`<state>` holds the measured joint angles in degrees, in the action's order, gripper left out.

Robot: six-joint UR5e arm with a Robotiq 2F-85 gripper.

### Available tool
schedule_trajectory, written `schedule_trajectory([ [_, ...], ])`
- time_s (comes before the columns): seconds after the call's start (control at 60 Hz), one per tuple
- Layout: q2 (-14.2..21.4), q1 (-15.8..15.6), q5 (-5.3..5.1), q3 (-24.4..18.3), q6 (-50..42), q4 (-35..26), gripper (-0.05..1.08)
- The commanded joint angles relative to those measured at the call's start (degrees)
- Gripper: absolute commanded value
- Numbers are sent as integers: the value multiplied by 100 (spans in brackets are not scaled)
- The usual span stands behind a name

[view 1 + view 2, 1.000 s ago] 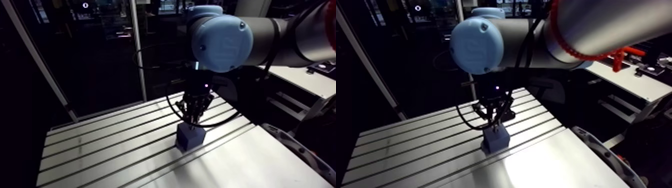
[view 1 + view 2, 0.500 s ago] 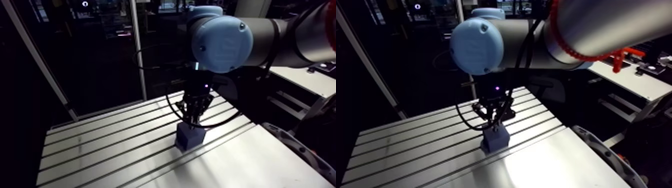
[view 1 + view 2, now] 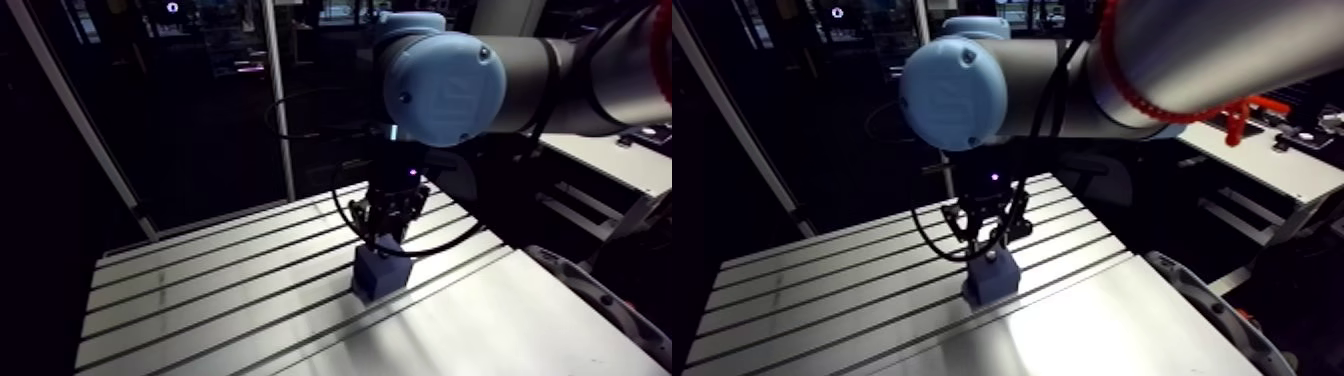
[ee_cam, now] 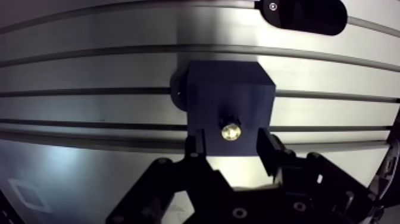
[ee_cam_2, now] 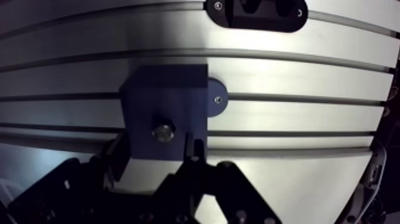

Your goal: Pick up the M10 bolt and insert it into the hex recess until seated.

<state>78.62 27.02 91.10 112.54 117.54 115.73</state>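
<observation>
A dark blue block [image 4: 229,101] stands on the slotted table [image 4: 89,71]. The bolt [image 4: 231,131] sits upright in the block's top, only its brass-coloured head showing. My gripper [image 4: 231,143] hangs just above the block, open, with one fingertip on each side of the bolt head and a clear gap to it. Nothing is held. In the arm view the gripper [image 3: 385,232] stands straight over the block [image 3: 378,272], and the bolt head [image 3: 990,257] shows as a small pale dot on the block.
A black oval plate with screws [image 4: 303,13] lies on the table ahead of the block. A round dark blue foot [image 5: 215,98] sticks out at the block's side. Long slots run across the table [image 3: 200,290]; its right edge is close by.
The gripper has opened its fingers, so the bolt head now shows between them. The block and bolt have stayed in place.
</observation>
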Motion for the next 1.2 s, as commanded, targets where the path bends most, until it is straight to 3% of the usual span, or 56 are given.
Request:
schedule_trajectory([
  [0.017, 0, -20, 0, 2, 108, 48, 5],
  [0.617, 165, -20, -18, -223, 108, -76, 6],
  [0.733, 174, -29, -17, -295, 108, -209, 12],
  [0.75, 175, -29, -18, -305, 108, -227, 19],
  [0.767, 175, -29, -18, -305, 108, -227, 19],
  [0.783, 176, -37, -18, -306, 108, -237, 32],
  [0.8, 176, -37, -18, -306, 108, -237, 32],
  [0.817, 183, -45, -25, -307, 108, -231, 50],
  [0.833, 183, -45, -25, -307, 108, -231, 50],
  [0.85, 184, -61, -34, -307, 108, -230, 67],
  [0.867, 184, -61, -34, -307, 108, -230, 67],
  [0.883, 192, -71, -28, -307, 108, -238, 83],
  [0.9, 192, -71, -28, -307, 108, -238, 83],
  [0.917, 193, -73, -27, -307, 108, -239, 93],
  [0.933, 193, -73, -27, -307, 108, -239, 93],
  [0.95, 193, -73, -27, -307, 108, -239, 101],
  [1.0, 193, -73, -27, -307, 108, -248, 107],
  [1.2, 184, -83, -27, -307, 108, -257, 108],
])
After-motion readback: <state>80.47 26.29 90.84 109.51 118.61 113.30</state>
